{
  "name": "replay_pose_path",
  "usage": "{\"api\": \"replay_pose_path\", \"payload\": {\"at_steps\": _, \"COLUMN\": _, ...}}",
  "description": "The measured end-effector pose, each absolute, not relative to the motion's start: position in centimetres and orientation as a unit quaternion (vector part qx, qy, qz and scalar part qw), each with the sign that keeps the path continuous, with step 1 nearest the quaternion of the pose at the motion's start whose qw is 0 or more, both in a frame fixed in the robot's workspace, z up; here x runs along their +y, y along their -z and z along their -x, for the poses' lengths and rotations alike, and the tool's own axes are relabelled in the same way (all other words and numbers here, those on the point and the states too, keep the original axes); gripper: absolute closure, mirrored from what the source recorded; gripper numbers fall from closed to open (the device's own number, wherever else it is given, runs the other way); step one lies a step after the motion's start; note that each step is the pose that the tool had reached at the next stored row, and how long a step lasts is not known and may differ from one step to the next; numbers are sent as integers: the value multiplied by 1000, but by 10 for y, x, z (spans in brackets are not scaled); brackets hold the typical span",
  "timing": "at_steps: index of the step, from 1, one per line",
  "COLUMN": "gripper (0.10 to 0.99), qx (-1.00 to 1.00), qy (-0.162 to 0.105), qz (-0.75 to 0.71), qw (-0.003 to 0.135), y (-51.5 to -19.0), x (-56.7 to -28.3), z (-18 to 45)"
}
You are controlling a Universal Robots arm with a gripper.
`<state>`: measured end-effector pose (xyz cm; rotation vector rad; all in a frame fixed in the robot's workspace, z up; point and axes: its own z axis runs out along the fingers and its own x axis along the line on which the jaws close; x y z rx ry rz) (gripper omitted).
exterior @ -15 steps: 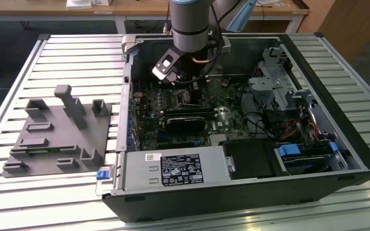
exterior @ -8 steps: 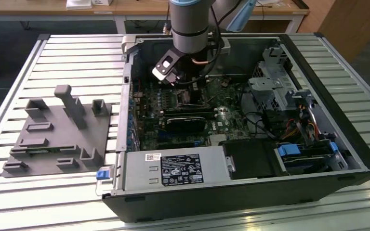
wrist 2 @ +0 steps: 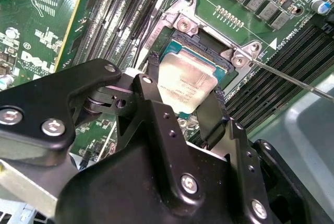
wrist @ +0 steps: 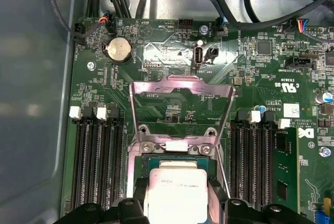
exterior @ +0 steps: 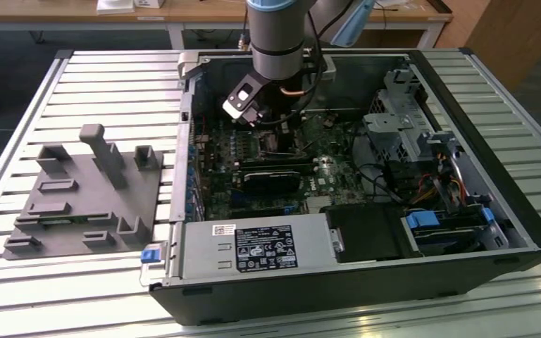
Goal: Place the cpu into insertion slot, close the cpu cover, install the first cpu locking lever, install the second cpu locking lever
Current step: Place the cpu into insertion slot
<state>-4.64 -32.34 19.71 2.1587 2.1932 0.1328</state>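
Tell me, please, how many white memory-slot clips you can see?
4. Two white clips sit side by side on one side of the open cover; two more on its other side. More may hide at the other ends of the slots.

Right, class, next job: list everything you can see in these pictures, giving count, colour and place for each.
case: one, black, open, on the table
table: one, silver slats, under the case
fixture: one, grey, on the table at the exterior view's left of the case
board: one, green, inside the case
slot: one, black, on the board
cover: one, silver, open, beside the slot
cpu: one, silver-grey, over the slot, between the jaws
battery: one, silver, on the board near the cover
arm: one, grey, reaching into the case
jaws: two, black, closed on the cpu's sides
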Motion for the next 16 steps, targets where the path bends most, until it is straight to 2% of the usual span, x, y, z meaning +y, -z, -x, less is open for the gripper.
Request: {"api": "replay_pose_path", "payload": {"at_steps": 16, "gripper": 549, "qx": 711, "qy": -43, "qz": -701, "qw": 31, "y": -194, "x": -323, "z": 47}}
